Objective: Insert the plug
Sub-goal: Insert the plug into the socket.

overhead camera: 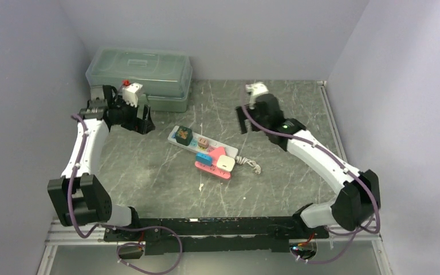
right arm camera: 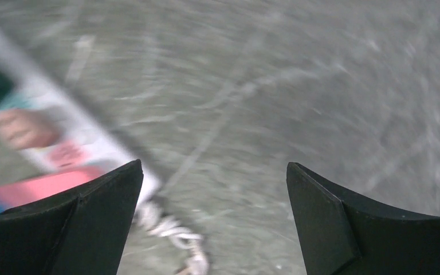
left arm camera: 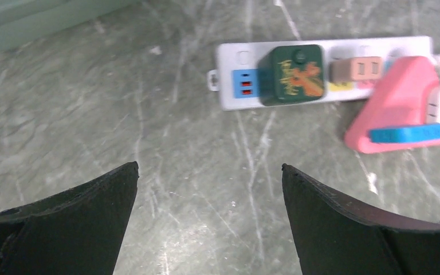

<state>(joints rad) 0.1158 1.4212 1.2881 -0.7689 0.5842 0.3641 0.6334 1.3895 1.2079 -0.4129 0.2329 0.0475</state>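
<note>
A white power strip point(overhead camera: 177, 140) lies mid-table, with a dark green plug point(overhead camera: 184, 135) and a peach plug point(overhead camera: 203, 141) seated in it. A pink wedge-shaped plug point(overhead camera: 213, 166) with a blue piece point(overhead camera: 204, 157) and a white adapter point(overhead camera: 226, 164) lies at its right end. My left gripper point(overhead camera: 142, 121) is open and empty, left of the strip. In the left wrist view point(left arm camera: 209, 169) the strip point(left arm camera: 235, 57) is ahead. My right gripper point(overhead camera: 243, 123) is open and empty, right of the strip. Its wrist view point(right arm camera: 215, 166) is blurred and shows the strip point(right arm camera: 63, 114).
A translucent green storage box point(overhead camera: 140, 74) stands at the back left, behind the left gripper. The strip's coiled white cord point(overhead camera: 249, 164) trails right of the adapter. A small white scrap point(overhead camera: 201, 186) lies in front of the strip. Walls close in on both sides.
</note>
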